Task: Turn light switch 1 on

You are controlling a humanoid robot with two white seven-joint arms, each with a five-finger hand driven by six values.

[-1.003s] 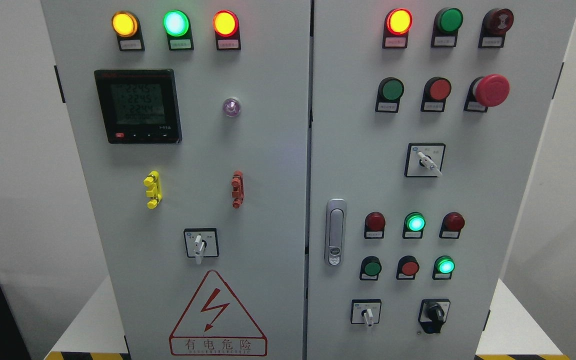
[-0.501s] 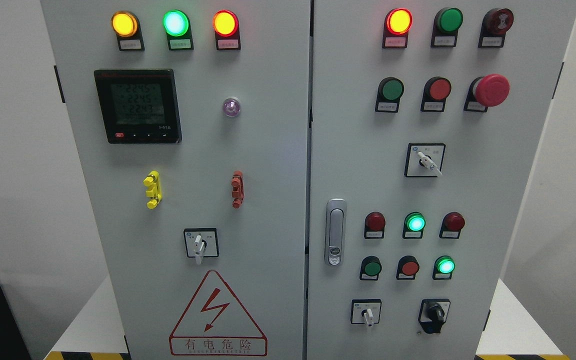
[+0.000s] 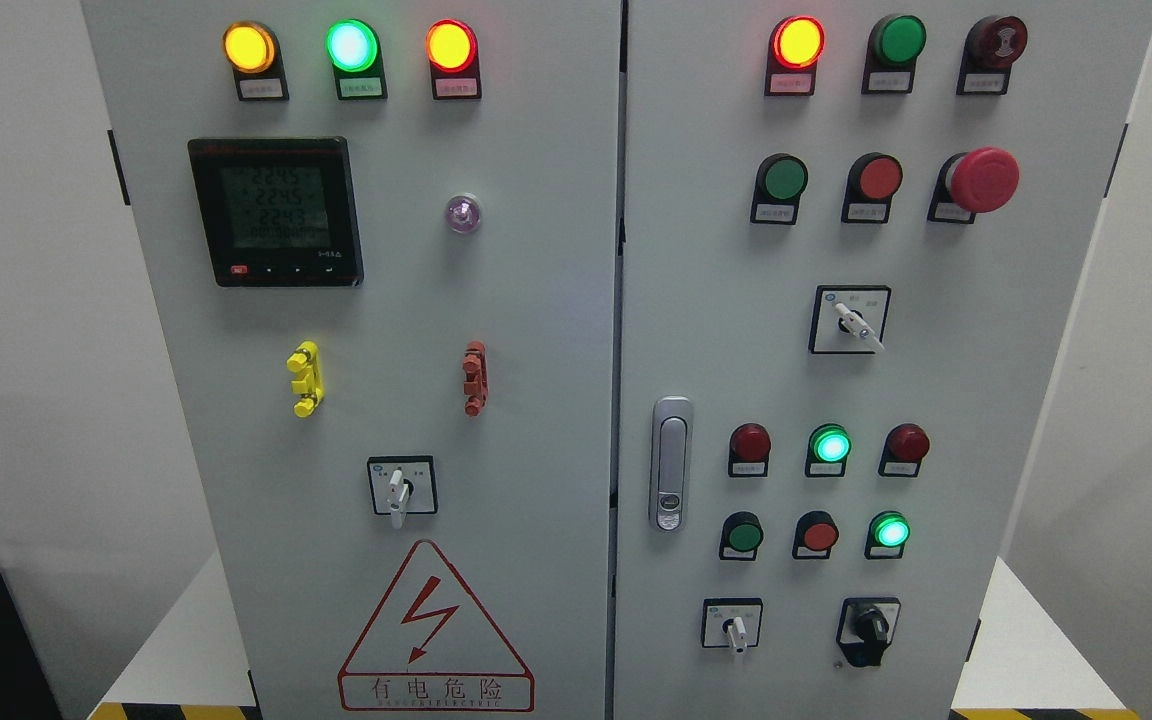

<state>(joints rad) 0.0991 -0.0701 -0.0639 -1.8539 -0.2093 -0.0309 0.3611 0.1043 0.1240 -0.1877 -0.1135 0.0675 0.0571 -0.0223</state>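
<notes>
Across the grey cabinet [image 3: 536,300] nothing had changed over the last second: the same lamps glowed and every selector kept its setting. Neither the left hand nor the right hand showed in the head view, so their fingers could not be judged, and nothing could be placed relative to them. Which control was light switch 1 could not be told, since the labels were too small to read. Candidates were the left-door selector [image 3: 397,490], the upper right selector [image 3: 852,323], the lower white selector [image 3: 734,630] and the black knob [image 3: 870,628]. The task had started, with the left hand already rising.
</notes>
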